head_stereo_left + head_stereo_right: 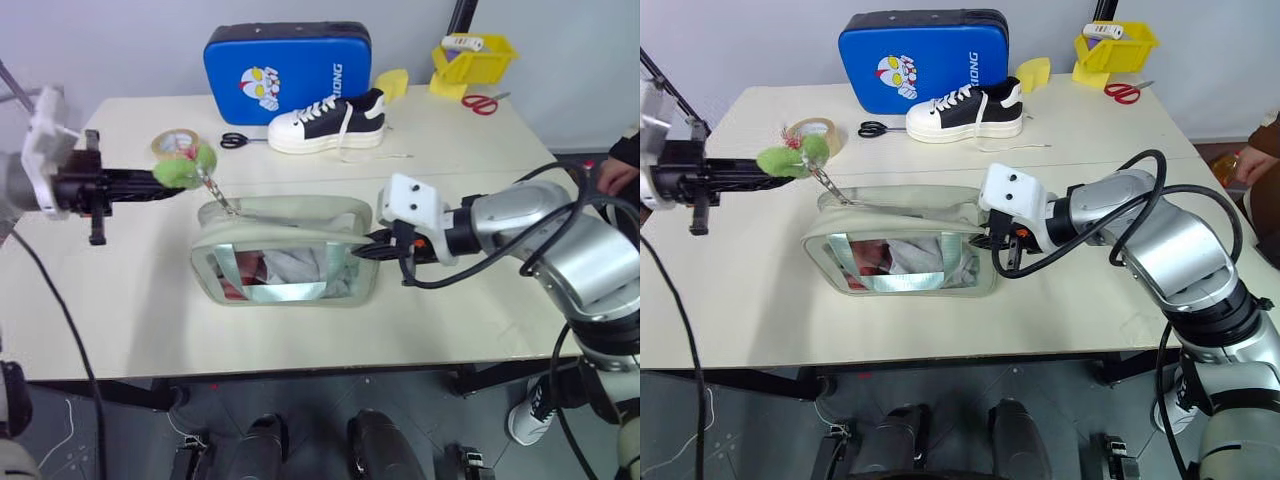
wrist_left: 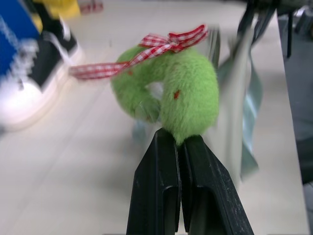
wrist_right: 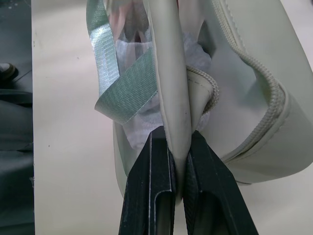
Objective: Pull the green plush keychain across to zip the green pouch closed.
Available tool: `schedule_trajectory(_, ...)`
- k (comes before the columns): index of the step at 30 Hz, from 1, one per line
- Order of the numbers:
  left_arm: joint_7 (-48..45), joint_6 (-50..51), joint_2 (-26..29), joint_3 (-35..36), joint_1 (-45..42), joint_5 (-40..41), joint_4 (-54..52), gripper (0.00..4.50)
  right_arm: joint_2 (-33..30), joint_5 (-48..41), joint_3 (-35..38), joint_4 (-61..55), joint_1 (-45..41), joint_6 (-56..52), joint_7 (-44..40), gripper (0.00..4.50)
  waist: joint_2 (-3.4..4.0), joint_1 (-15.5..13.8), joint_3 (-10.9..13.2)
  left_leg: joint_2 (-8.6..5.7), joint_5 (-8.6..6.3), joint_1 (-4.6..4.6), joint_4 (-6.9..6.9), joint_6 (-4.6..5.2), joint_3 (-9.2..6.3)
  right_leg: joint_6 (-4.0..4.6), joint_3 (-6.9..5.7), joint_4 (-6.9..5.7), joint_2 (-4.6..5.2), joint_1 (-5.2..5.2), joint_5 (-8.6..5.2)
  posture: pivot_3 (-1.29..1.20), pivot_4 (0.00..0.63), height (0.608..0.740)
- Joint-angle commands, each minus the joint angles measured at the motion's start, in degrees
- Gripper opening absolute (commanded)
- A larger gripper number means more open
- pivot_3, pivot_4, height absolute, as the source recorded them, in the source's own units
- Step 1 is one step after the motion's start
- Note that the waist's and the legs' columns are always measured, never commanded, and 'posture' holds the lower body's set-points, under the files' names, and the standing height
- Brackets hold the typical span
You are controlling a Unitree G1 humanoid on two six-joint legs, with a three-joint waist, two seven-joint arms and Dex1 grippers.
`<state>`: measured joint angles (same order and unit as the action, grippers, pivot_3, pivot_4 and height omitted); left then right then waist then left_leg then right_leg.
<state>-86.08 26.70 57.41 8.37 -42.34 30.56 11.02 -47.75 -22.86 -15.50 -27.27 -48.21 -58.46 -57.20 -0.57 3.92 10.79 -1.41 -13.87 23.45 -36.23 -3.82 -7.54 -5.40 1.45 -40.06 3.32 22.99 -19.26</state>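
The green plush keychain (image 1: pixel 188 165) hangs in the air above the table's left side, a red checked ribbon tied on it. My left gripper (image 1: pixel 158 178) is shut on it; in the left wrist view the black fingertips (image 2: pixel 166 147) pinch its lower edge (image 2: pixel 186 98). A short chain runs down from it to the left end of the zipper on the green pouch (image 1: pixel 300 215). The pouch lies mid-table with its clear window facing me. My right gripper (image 1: pixel 378 243) is shut on the pouch's right end, clamping the fabric edge (image 3: pixel 176 112) beside a green strap (image 3: pixel 122 88).
At the back stand a blue cartoon-printed case (image 1: pixel 288 70), a black and white sneaker (image 1: pixel 328 122), a tape roll (image 1: pixel 172 141) and black scissors (image 1: pixel 236 140). A yellow bin (image 1: pixel 474 60), red scissors (image 1: pixel 482 103) and a yellow sponge (image 1: pixel 392 82) sit back right. A person's hand (image 1: pixel 615 175) shows at the right edge.
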Motion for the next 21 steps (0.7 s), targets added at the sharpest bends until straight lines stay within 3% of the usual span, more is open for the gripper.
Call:
schedule_trajectory(1, -0.3, 2.0, -1.2, -1.5, 0.3, 1.6, -4.0, 0.05, 0.2, -0.3, 0.7, -1.2, -0.5, 0.8, 0.6, 0.0, -0.01, 0.1, 0.0, 0.01, 0.0, 0.0, -0.01, 0.0, -0.01, 0.0, 0.0, 0.0, -0.02, 0.0, 0.0, 0.0, 0.15, 0.739)
schedule_trajectory(4, -0.7, 1.3, -2.0, -4.5, 1.4, -0.5, -4.9, 0.05, 0.1, -0.4, 1.0, -1.5, -0.2, 0.6, 0.8, 0.0, -0.01, 0.1, 0.0, 0.02, 0.0, 0.0, 0.01, 0.0, -0.01, 0.01, 0.01, -0.01, -0.03, 0.02, 0.0, 0.0, 0.15, 0.739)
schedule_trajectory(7, -0.6, 0.2, -1.8, -6.6, 1.6, -2.9, -4.2, 1.4, 0.0, -0.4, 1.3, -1.6, -0.2, 0.3, 1.2, 0.0, -0.01, 0.0, 0.0, 0.01, 0.0, 0.0, 0.0, 0.0, -0.01, 0.01, 0.02, -0.01, -0.03, 0.02, 0.0, 0.0, 0.15, 0.739)
schedule_trajectory(13, -1.0, 1.3, -1.0, -4.1, -0.4, -1.2, -3.2, 4.36, -0.1, -0.6, 1.6, -1.6, -0.2, -0.1, 1.8, 0.0, -0.01, 0.0, 0.0, 0.01, 0.0, 0.0, -0.01, 0.0, -0.01, 0.01, 0.01, -0.01, -0.02, 0.0, 0.0, 0.0, 0.15, 0.739)
schedule_trajectory(21, -3.4, 0.9, 4.9, 0.5, 1.0, -0.5, 0.3, 4.44, -0.1, -0.7, 1.4, -0.7, -0.5, 0.4, 2.1, 0.0, -0.01, 0.1, 0.0, 0.02, 0.0, 0.0, 0.0, 0.0, -0.01, 0.01, 0.01, -0.01, -0.04, 0.02, 0.0, 0.0, 0.15, 0.739)
